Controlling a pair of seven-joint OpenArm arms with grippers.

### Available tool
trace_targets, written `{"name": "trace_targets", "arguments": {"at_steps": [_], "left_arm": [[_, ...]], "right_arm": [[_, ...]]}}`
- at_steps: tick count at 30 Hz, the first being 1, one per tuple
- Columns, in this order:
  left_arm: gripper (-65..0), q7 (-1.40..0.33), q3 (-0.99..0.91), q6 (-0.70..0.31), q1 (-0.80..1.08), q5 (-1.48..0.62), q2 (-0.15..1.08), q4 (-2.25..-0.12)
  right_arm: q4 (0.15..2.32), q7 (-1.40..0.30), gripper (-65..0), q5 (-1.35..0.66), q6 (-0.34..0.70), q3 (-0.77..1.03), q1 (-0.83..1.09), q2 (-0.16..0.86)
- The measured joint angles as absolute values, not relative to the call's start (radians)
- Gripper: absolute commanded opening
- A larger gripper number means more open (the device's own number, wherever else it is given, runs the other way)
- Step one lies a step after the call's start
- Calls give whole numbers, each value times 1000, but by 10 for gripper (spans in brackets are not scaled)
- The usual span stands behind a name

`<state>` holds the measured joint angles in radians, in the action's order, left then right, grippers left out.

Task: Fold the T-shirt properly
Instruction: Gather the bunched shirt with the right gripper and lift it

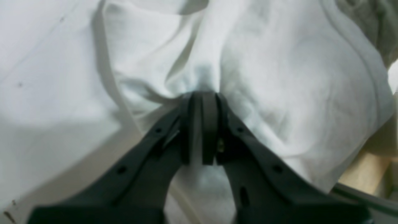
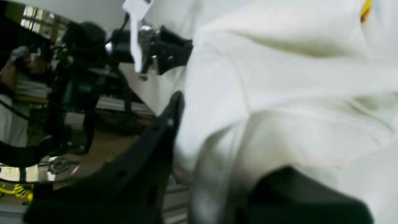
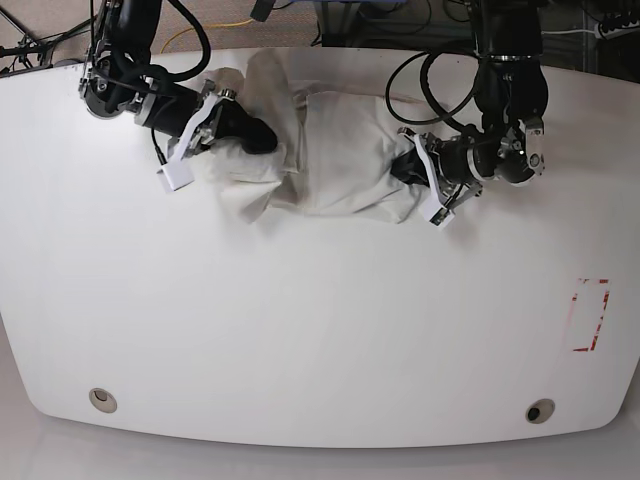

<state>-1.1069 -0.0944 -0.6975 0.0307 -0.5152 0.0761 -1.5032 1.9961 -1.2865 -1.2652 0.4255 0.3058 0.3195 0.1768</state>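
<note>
The cream-white T-shirt (image 3: pixel 335 160) lies bunched in a wrinkled heap at the back middle of the white table (image 3: pixel 300 330). My left gripper (image 1: pixel 202 95) is shut on a pinched fold of it at the heap's right end in the base view (image 3: pixel 408 167). My right gripper (image 2: pixel 189 102) has cloth packed between its black fingers (image 2: pixel 164 127), and one fingertip is hidden under fabric. It grips the heap's left end in the base view (image 3: pixel 255 135). A sliver of the orange-yellow graphic (image 2: pixel 366 11) shows. The lettering is hidden.
A red rectangle outline (image 3: pixel 588 315) is marked near the table's right edge. Two round holes (image 3: pixel 101 399) (image 3: pixel 540 411) sit near the front edge. Cables (image 3: pixel 430 75) hang behind both arms at the back edge.
</note>
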Motion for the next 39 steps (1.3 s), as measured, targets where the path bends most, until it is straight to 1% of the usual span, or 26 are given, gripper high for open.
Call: {"name": "trace_targets", "arguments": {"at_steps": [8,15,23,28,30,33,35,36,37,39], "left_arm": [[-607,-1090,-96,-699,40,-533,78,-1483],[-607,-1064,-96,-699,66,-545,76,-1484],[-607,-1056,-96,-701,83,-557,78,-1491],[-607,-1057,-96,-701,84,-560,78,-1490],[-606,-1057,-96,-701,85,-559,78,-1490],[-597,-1056,-96,-701,86,-560,77,-1490],[-546,-1057,-96,-701,86,-561,76,-1491],[-518,-1057,-97,-701,86,-562,76,-1491],[-479,-1058,-98,-704,86,-564,76,-1490],[-436,-1066,-98,-709,87,-577,75,-1492]], "right_arm": [[1996,-1287,-621,-1264,453,193,263,177],[1990,-1283,-621,-1253,455,170,198,128],[1966,-1280,-617,-1090,460,83,155,70],[1967,-1274,-607,-998,461,34,145,56],[1967,-1255,-563,-979,460,14,143,52],[1967,-1251,-411,-952,460,-10,130,46],[1967,-1234,-309,-910,460,-18,123,40],[1967,-1225,-271,-899,460,-20,122,39],[1967,-1222,-217,-894,460,-19,122,34],[1967,-1222,-157,-890,460,-15,123,30]]}}
